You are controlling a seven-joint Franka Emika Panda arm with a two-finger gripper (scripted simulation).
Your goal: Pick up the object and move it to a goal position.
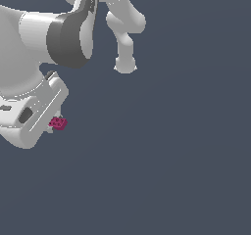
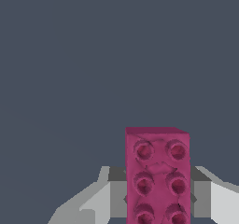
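Claw [image 2: 158, 197] clamped on pink brick [image 2: 157, 176], fingers [image 2: 117, 195] pressed against both long sides in wrist view. Brick has two rows of round studs on top, face toward wrist camera, far end sticking out past fingertips. In exterior view brick [image 1: 58, 123] looks tiny, tucked at tip of claw [image 1: 52, 126], near exterior view's left. White arm [image 1: 39, 38] bulky, fills upper left corner there. Everything behind is plain dark blue-grey; can't tell whether brick touches surface or hangs above it.
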